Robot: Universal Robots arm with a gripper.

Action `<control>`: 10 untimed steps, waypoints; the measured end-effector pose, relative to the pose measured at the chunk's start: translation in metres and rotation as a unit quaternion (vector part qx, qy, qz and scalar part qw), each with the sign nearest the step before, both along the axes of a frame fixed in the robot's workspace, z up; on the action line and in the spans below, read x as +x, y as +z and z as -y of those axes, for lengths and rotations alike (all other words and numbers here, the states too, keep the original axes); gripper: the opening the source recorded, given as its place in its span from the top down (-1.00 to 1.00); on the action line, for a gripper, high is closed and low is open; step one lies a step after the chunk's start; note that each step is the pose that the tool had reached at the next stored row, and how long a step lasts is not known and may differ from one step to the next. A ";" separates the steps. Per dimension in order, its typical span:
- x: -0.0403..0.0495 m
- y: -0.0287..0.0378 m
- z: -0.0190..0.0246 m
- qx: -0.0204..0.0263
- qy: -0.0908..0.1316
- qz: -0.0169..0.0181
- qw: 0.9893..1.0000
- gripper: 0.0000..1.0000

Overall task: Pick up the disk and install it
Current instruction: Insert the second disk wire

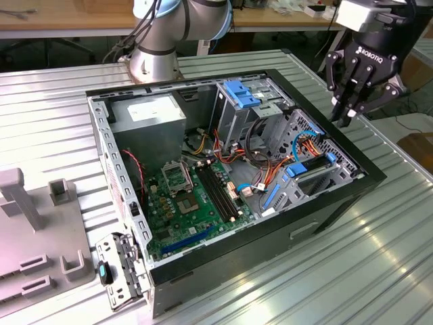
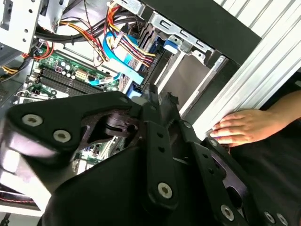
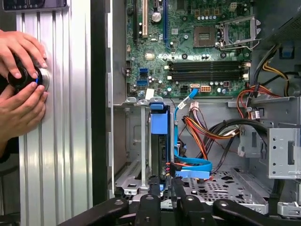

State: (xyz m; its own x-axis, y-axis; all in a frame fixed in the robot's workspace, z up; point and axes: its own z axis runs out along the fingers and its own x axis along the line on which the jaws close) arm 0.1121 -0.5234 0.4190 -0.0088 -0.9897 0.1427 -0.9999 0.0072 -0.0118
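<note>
The disk (image 1: 310, 167) sits on edge in the bay at the front right corner of the open computer case (image 1: 101, 156), its blue rails showing. In the first wrist view the disk (image 3: 159, 136) stands in the metal bay with a blue cable plugged in beside it. My gripper (image 1: 345, 114) hangs above the case's right wall, up and to the right of the disk, clear of it. Its fingers are shut together and hold nothing. In the first wrist view the gripper (image 3: 165, 187) points down at the bay just over the disk. The black fingers (image 2: 157, 141) crowd the second wrist view.
Inside the case are the motherboard (image 1: 189, 196), a grey power supply box (image 1: 149, 115), a blue-topped drive cage (image 1: 242, 93) and cable bundles (image 1: 270, 159). A person's hands (image 3: 21, 80) rest on a black knob on the ribbed table (image 3: 61, 117) beside the case. Grey fixtures (image 1: 34, 230) stand at the exterior view's left.
</note>
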 end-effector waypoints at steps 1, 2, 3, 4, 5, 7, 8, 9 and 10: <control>0.0000 -0.0016 0.0000 0.000 0.000 0.000 1.000 0.62; 0.0000 -0.0034 0.0000 0.000 0.000 0.000 1.000 0.49; 0.0000 -0.0058 0.0000 0.000 0.000 0.000 1.000 0.49; -0.0001 -0.0078 0.0000 0.000 0.000 0.000 1.000 0.49; -0.0004 -0.0115 -0.0001 0.000 0.000 0.000 1.000 0.47; -0.0012 -0.0190 -0.0037 0.000 0.000 0.000 1.000 0.22; -0.0015 -0.0224 -0.0069 0.000 0.000 0.000 1.000 0.22; -0.0016 -0.0242 -0.0091 -0.001 0.000 0.000 1.000 0.22; -0.0016 -0.0264 -0.0118 -0.001 0.000 0.000 1.000 0.22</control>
State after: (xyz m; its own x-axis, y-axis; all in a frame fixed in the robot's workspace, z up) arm 0.1105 -0.5116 0.3926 -0.0085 -0.9896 0.1437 -0.9999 0.0069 -0.0118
